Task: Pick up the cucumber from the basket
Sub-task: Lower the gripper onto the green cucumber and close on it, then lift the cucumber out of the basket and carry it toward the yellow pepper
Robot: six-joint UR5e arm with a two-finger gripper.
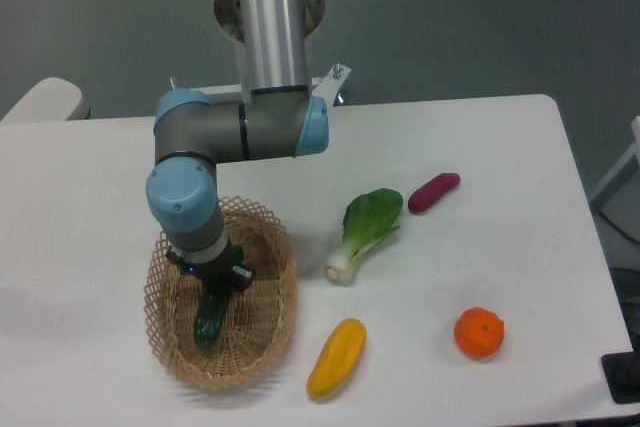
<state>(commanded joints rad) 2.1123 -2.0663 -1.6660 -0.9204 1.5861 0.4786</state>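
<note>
The dark green cucumber lies inside the tan wicker basket at the front left of the table. My gripper reaches down into the basket, right over the cucumber's upper end. Its fingers are hidden behind the wrist, so I cannot tell whether they are open or closed on the cucumber. The cucumber's lower end shows below the gripper, resting on the basket floor.
A bok choy lies right of the basket, a yellow pepper at the front, a purple vegetable further back, and an orange at the front right. The arm's wrist hangs above the basket.
</note>
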